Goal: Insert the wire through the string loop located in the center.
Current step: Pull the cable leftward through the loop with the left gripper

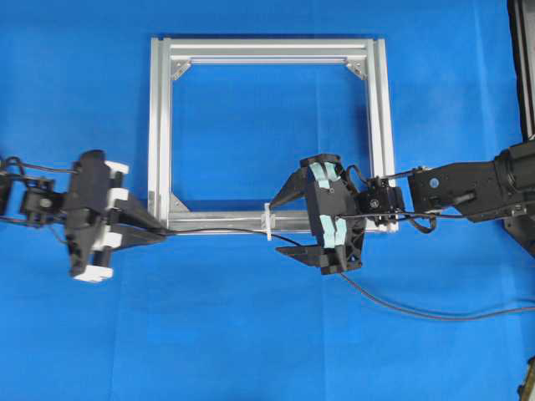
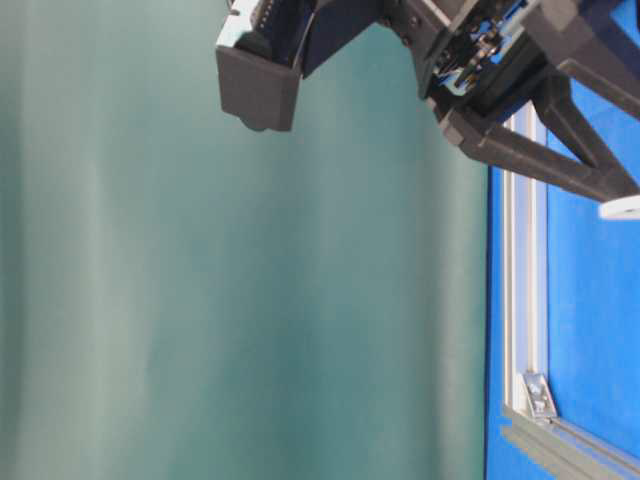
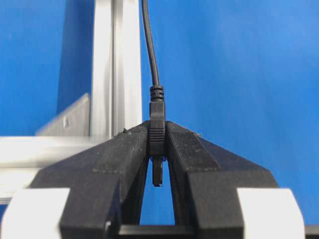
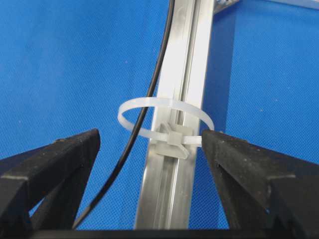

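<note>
You see the thin black wire (image 4: 149, 107) threaded through the white plastic string loop (image 4: 164, 122) on the silver aluminium frame (image 1: 159, 125). Your left end effector (image 3: 157, 144) pinches its plug tip; your right end effector (image 4: 149, 144) stands spread, flanking the loop.

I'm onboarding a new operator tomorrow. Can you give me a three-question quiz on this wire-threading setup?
1. True or false: the wire already passes through the string loop.
2. Which gripper is shut on the wire's plug: A) left gripper, B) right gripper, C) neither?
3. Fill in: the string loop stands on a rail of the aluminium ______.

Key:
1. True; the right wrist view shows the wire inside the loop.
2. A; the right gripper's jaws stand wide open either side of the loop.
3. Frame.
</note>
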Robot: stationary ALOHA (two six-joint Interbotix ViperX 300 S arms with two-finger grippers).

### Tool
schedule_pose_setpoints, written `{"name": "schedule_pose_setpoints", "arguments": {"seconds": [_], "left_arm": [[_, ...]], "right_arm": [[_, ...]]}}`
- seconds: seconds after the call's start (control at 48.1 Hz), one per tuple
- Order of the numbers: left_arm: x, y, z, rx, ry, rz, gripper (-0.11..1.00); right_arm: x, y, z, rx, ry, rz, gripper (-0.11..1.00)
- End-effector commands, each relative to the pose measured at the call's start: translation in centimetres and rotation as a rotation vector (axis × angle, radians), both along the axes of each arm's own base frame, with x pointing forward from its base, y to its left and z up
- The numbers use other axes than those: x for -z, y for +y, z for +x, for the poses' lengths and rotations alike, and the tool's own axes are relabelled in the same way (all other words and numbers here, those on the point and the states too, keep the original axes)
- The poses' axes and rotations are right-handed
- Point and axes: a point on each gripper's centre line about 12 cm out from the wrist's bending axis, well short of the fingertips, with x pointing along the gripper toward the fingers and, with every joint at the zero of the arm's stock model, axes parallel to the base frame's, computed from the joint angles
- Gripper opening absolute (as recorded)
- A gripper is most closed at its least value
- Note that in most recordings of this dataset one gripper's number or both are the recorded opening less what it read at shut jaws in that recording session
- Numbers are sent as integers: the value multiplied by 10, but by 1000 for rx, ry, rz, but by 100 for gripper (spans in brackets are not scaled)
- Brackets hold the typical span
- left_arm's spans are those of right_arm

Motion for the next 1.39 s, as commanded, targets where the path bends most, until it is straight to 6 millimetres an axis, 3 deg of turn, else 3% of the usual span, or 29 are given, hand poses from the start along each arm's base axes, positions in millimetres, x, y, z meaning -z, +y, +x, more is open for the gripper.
{"name": "schedule_pose_setpoints", "arguments": {"seconds": [0.0, 0.333, 1.123, 1.186, 1.373], "left_arm": [[-7, -2, -12, 4, -22, -28, 8], [-7, 3, -41, 1, 2, -49, 8], [-11, 2, -35, 2, 1, -41, 10], [-11, 2, -35, 4, 4, -38, 21], [-10, 4, -37, -4, 7, -41, 78]], "right_arm": [[-10, 0, 2, 2, -33, 5, 91], [-10, 0, 2, 1, -32, 4, 91], [-11, 1, 3, -3, -38, 5, 91], [-11, 1, 3, -2, -36, 4, 91], [-12, 1, 3, -2, -39, 6, 91]]}}
